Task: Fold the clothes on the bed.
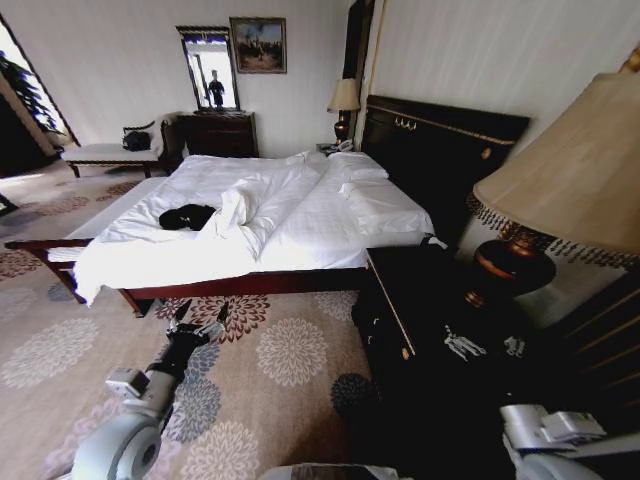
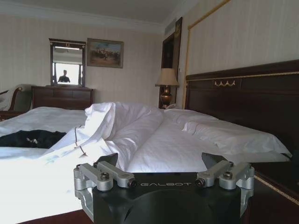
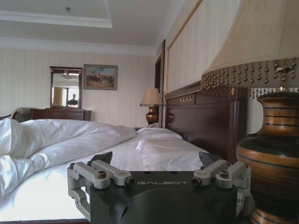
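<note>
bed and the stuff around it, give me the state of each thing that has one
black T-shirt: unfolded, crumpled on the bed, near the foot end
white duvet: rumpled, bunched in a ridge down the middle
pillows: lying flat by the headboard
near lamp: unlit
far lamp: unlit
left gripper: open, empty, over the carpet
right gripper: open, empty, beside the near lamp

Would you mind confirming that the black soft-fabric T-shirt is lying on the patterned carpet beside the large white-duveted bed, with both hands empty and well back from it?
Not quite: the head view shows the black soft-fabric T-shirt lying on the large white-duveted bed, not on the carpet. The left hand and right hand are indeed empty and well back.
</note>
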{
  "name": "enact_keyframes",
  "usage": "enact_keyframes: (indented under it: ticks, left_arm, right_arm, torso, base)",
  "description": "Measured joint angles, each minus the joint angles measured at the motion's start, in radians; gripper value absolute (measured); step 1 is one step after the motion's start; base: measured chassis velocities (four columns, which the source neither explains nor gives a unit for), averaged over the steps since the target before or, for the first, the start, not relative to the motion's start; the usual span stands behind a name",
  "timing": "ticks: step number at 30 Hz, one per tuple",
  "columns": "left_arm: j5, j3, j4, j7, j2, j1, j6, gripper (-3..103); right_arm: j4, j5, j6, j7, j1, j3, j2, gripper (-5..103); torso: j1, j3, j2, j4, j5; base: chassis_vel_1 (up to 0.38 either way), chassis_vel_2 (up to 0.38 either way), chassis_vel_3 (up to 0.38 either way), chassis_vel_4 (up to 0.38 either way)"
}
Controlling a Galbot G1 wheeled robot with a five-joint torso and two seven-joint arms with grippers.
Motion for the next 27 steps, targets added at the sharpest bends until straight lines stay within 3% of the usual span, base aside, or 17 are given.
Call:
enact_keyframes:
  ticks: [3, 8, 27]
  left_arm:
    - [0.0, -0.001, -0.006, 0.0, 0.012, 0.021, 0.0, 100]
    - [0.009, 0.0, -0.014, 0.0, 0.009, 0.026, -0.001, 100]
    - [0.003, 0.003, -0.011, 0.0, -0.019, 0.016, -0.002, 100]
  right_arm:
    - [-0.021, -0.037, 0.009, -0.007, 0.011, -0.016, -0.054, 100]
    - [-0.049, 0.01, -0.01, 0.007, 0.048, -0.007, -0.123, 100]
    - [-0.026, -0.012, -0.019, -0.005, 0.042, -0.006, -0.091, 100]
  torso:
    - [0.0, 0.0, 0.0, 0.0002, -0.0001]
    - [0.0, 0.0, 0.0, 0.0005, 0.0]
    - [0.0, 0.0, 0.0, 0.0002, -0.0001]
  base:
    - [0.0, 0.0, 0.0, 0.0]
    - [0.0, 0.0, 0.0, 0.0]
    - [0.0, 0.0, 0.0, 0.0]
